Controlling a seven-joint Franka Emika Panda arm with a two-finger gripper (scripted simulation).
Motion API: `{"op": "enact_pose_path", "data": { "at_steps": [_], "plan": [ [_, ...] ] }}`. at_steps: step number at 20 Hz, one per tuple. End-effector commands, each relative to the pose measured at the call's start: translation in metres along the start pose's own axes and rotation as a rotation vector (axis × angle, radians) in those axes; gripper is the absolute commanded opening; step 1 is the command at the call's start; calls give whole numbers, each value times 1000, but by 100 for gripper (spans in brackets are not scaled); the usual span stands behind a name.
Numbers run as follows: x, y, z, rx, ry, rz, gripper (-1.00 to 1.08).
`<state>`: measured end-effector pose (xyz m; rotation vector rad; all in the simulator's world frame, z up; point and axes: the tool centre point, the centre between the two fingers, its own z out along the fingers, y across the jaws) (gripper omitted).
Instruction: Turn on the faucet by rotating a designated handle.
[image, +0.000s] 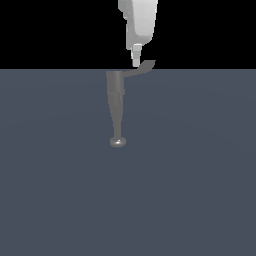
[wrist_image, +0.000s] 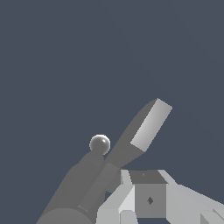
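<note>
Grey metallic tapered faucet column (image: 116, 102) stands on the flat slate-blue ground plane (image: 200, 190), at mid-frame in the exterior view; small shiny round knob (image: 117, 142) at its narrow end, wide end up at the horizon line. Thin curved flat grey handle lever (image: 142, 68) projects from the wide end toward the exterior view's right, flared tip raised slightly.

White robot gripper (image: 136, 62) comes down from above, fingertip right at the handle, just inboard of the flared tip; looks like contact, can't confirm. Whether the fingers are apart or together: cannot tell, since the exterior view shows one narrow white tip and the wrist view shows only blocky finger bases (wrist_image: 148, 197).

Wrist view: faucet column (wrist_image: 83, 183) and knob (wrist_image: 99, 144) close beside the handle (wrist_image: 144, 127), whose flat light face catches light.

No text, labels or brand marks readable anywhere. Nothing else on the plane; black background above the horizon. Nothing blocks the handle besides the gripper itself.
</note>
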<state>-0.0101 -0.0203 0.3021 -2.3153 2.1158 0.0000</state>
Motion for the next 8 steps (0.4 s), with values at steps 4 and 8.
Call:
{"op": "enact_pose_path", "data": {
  "at_steps": [4, 8],
  "plan": [
    [35, -11, 3, -3, 3, 35, -100],
    [44, -17, 3, -3, 4, 39, -100]
  ]
}}
